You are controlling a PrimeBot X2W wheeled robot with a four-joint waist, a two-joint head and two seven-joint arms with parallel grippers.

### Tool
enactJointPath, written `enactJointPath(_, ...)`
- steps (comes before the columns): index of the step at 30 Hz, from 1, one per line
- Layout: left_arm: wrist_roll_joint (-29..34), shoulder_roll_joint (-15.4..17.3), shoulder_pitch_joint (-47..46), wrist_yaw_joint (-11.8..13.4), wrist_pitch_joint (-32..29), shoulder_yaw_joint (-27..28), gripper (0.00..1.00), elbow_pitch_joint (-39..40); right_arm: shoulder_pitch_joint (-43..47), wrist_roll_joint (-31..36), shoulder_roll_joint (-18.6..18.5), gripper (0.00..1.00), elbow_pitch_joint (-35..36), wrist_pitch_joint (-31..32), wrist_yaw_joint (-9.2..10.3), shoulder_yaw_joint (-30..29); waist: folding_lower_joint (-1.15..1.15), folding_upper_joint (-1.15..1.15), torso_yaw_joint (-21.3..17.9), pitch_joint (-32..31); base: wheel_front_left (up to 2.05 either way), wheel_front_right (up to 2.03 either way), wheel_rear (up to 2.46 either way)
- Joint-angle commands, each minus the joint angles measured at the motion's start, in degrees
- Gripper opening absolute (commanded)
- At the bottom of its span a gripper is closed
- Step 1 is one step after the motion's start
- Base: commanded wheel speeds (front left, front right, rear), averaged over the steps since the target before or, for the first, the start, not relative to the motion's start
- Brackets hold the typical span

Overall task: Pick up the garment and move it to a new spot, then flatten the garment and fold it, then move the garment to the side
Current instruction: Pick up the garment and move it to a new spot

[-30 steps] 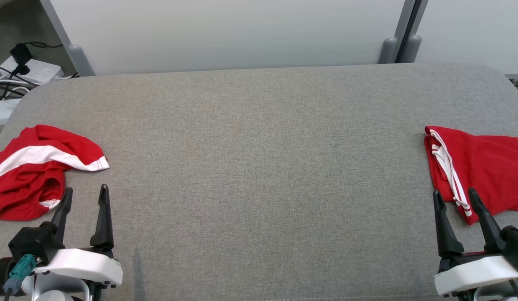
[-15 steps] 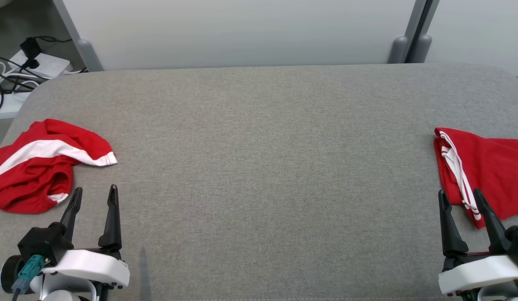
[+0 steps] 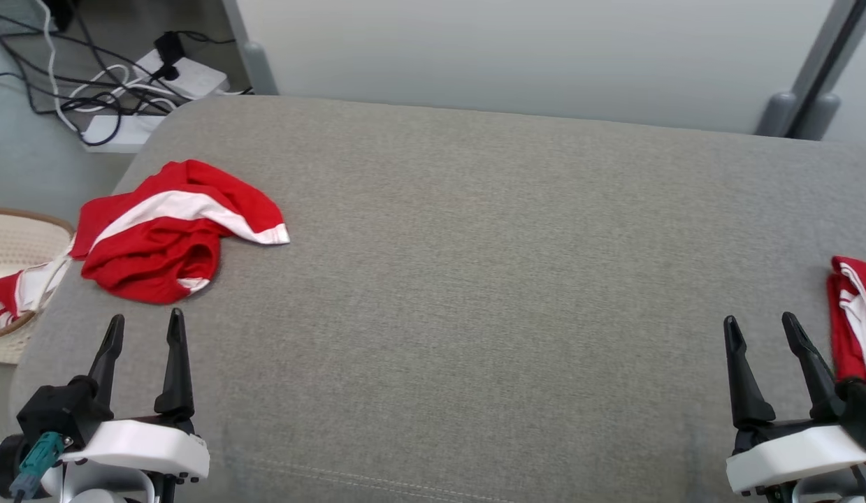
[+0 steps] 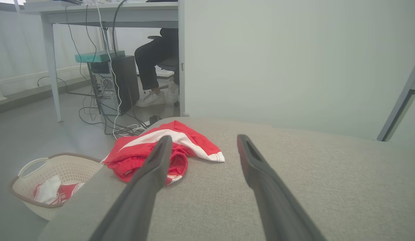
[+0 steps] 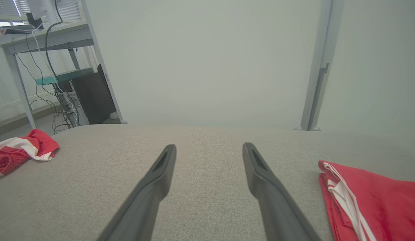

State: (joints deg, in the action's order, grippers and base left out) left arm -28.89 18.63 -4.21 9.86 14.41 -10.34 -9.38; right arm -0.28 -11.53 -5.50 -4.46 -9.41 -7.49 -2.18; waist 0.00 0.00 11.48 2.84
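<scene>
A crumpled red garment (image 3: 174, 234) with a white stripe lies at the left end of the grey cushioned surface (image 3: 474, 279); the left wrist view shows the garment (image 4: 194, 142) just beyond the fingers. My left gripper (image 3: 145, 322) hovers open a little short of it, with nothing between its fingers. My right gripper (image 3: 760, 323) is open and empty at the lower right. Beside it lies a folded red garment (image 3: 855, 314) with white stripes, seen as the folded garment (image 5: 368, 201) in the right wrist view.
A pale laundry basket (image 3: 13, 237) with red and white cloth stands on the floor off the left edge, seen as the basket (image 4: 70, 167) in the left wrist view. Cables and a power strip (image 3: 188, 73) lie behind. A seated person's legs (image 4: 150, 67) show under a desk.
The head camera has swung to the left, so the whole picture shifted right and the basket came into view. Both grippers stay open and empty; the garments lie where they were.
</scene>
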Motion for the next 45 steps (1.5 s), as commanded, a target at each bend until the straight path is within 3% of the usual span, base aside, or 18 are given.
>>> enactJointPath(1, 0.5, 0.9, -0.9, -0.4, 0.6, 2.8, 1.00, 1.2, -0.6, 0.5, -0.6, 1.00, 1.9, 0.2, 0.00, 1.5, 0.00, 0.00, 3.1, -0.3, 0.00, 0.00, 0.00)
enactJointPath(7, 1.1, 0.0, -0.4, -1.5, 0.6, 3.8, 1.00, 0.7, -0.1, 0.7, -0.2, 1.00, 2.0, 0.3, 0.00, 1.3, 0.00, 0.00, 6.6, -0.5, 0.00, 0.00, 0.00)
enactJointPath(14, 1.9, -0.9, -0.4, -2.3, 0.6, 4.1, 1.00, 0.1, 0.3, 0.7, 0.2, 1.00, 2.1, 0.3, 0.00, 1.1, 0.00, 0.00, 7.9, -0.7, 0.00, 0.00, 0.00)
enactJointPath(30, 2.8, -1.3, -1.3, -3.6, 0.6, 4.9, 1.00, -0.6, 0.5, 0.4, 0.6, 1.00, 1.6, 0.4, 0.00, 1.3, 0.00, 0.00, 7.2, -1.3, 0.00, 0.00, 0.00)
enactJointPath(34, 3.8, -0.1, -4.0, -3.4, 0.6, 6.1, 1.00, 1.8, 0.2, 0.4, 0.5, 1.00, 2.0, 0.5, 0.00, 1.4, 0.00, 0.00, 6.6, -0.5, 0.00, 0.00, 0.00)
enactJointPath(40, 5.3, 4.4, -12.3, -3.3, -0.8, 8.1, 1.00, 6.9, -1.2, 0.5, -0.4, 1.00, 2.9, 1.0, 0.00, 1.8, 0.00, 0.00, 5.2, 2.3, 0.00, 0.00, 0.00)
enactJointPath(45, 4.4, 7.6, -21.3, -5.5, -5.0, 8.2, 1.00, 6.2, -2.9, 0.7, -0.6, 1.00, 3.7, 1.0, 0.00, 1.7, 0.00, 0.00, 3.0, 5.5, 0.00, 0.00, 0.00)
